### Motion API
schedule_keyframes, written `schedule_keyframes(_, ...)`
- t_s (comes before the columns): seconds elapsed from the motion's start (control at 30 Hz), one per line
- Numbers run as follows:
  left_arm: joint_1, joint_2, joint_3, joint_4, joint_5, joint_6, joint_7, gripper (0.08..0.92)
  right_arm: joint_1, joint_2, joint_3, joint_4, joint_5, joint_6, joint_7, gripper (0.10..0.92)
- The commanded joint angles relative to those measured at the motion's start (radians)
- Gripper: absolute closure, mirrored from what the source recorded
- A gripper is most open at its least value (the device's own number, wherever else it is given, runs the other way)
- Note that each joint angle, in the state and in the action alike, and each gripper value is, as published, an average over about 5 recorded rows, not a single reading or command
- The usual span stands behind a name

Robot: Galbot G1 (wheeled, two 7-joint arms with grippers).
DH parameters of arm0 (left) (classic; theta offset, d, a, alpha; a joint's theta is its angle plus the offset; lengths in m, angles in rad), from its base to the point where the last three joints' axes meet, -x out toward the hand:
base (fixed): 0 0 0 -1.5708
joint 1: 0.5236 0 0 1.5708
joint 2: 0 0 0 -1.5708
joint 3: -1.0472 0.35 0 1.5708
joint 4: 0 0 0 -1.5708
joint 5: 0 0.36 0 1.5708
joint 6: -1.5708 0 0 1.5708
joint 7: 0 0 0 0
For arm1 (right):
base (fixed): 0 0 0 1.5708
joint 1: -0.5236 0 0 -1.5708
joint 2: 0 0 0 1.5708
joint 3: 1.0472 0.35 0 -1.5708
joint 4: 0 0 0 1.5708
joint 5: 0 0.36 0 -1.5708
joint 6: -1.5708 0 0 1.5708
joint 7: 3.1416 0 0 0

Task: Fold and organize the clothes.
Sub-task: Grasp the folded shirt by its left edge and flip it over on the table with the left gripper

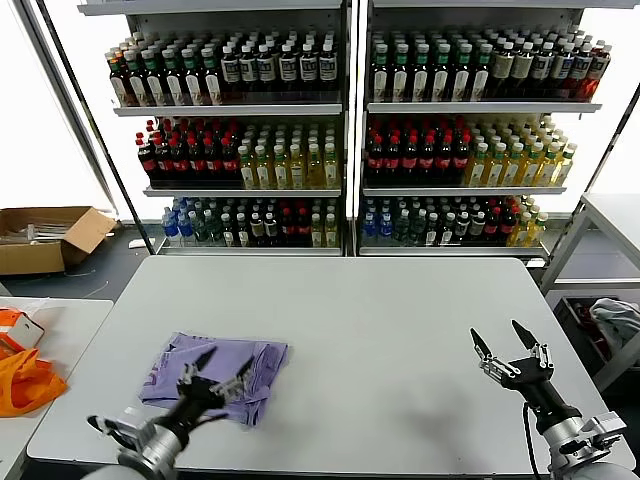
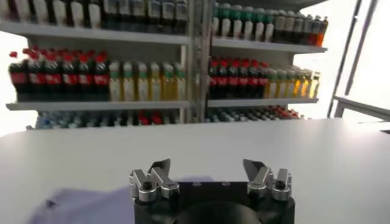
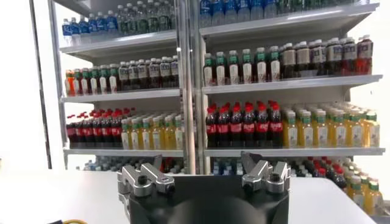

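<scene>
Lower left of the head view, the left gripper (image 1: 222,373) hangs wide apart, empty, over the folded T-shirt (image 1: 215,375); a fingertip could snag and unfold it.

– where's the lavender t-shirt (image 1: 215,376)?
– folded into a rumpled rectangle, lying flat on the table's near-left part.
– which side is up?
– mostly plain; dark lettering shows at its left edge.
</scene>
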Motion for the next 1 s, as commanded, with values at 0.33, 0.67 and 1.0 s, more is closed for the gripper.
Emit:
schedule_keyframes(0.33, -0.162, 0.149, -0.16, 0.457, -0.232, 0.082, 0.067, 0.177, -0.008, 0.014, -0.009, 0.01, -0.014, 0.007, -0.002, 0.203)
schedule_keyframes(0.67, -0.154, 0.055, -0.085, 0.436, -0.159, 0.065, 0.076, 0.177, -0.014, 0.019, -0.003, 0.007, -0.015, 0.006, -0.001, 0.203)
schedule_keyframes(1.0, -0.141, 0.025, -0.044, 0.428, -0.127, 0.066, 0.085, 0.177, -0.026, 0.021, 0.007, -0.001, -0.012, 0.019, -0.004, 0.203)
